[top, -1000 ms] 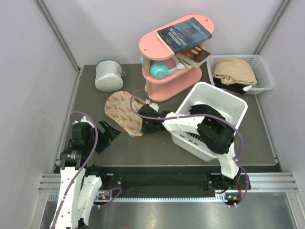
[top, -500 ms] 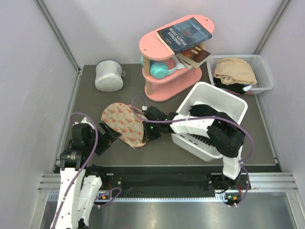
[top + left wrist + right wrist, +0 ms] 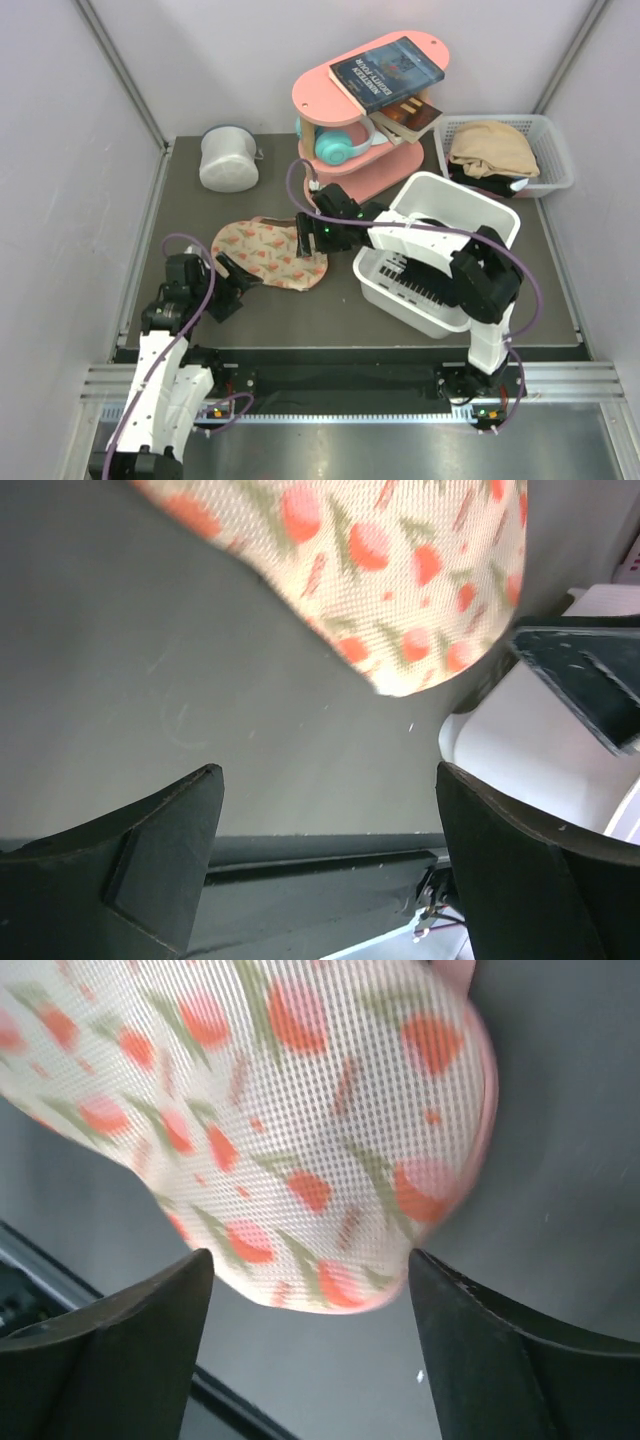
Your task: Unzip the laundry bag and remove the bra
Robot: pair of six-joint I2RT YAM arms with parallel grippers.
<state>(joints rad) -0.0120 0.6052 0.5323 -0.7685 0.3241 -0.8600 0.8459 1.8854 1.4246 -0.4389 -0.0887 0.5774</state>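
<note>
The laundry bag (image 3: 262, 252) lies flat on the dark table, a beige-pink mesh pouch printed with red and green motifs. My right gripper (image 3: 304, 244) hovers over its right end. In the right wrist view the bag (image 3: 270, 1110) fills the top, its rounded end just ahead of the open right gripper (image 3: 310, 1300), and nothing is held. My left gripper (image 3: 238, 277) is open at the bag's near-left edge. The left wrist view shows the bag (image 3: 400, 570) ahead of the left gripper (image 3: 325, 850), apart from the fingers (image 3: 150, 860). The bra is hidden.
A white slotted bin (image 3: 455, 205) stands right of the bag, under my right arm, and shows in the left wrist view (image 3: 520, 740). At the back stand a white-grey cylindrical container (image 3: 228, 158), a pink shelf (image 3: 365, 110) with books and headphones, and a basket (image 3: 555, 150) of clothes.
My right gripper dragged the bag toward the near side, then opened and let it go, lifting back. The bag now lies flatter. My left arm moved lower.
</note>
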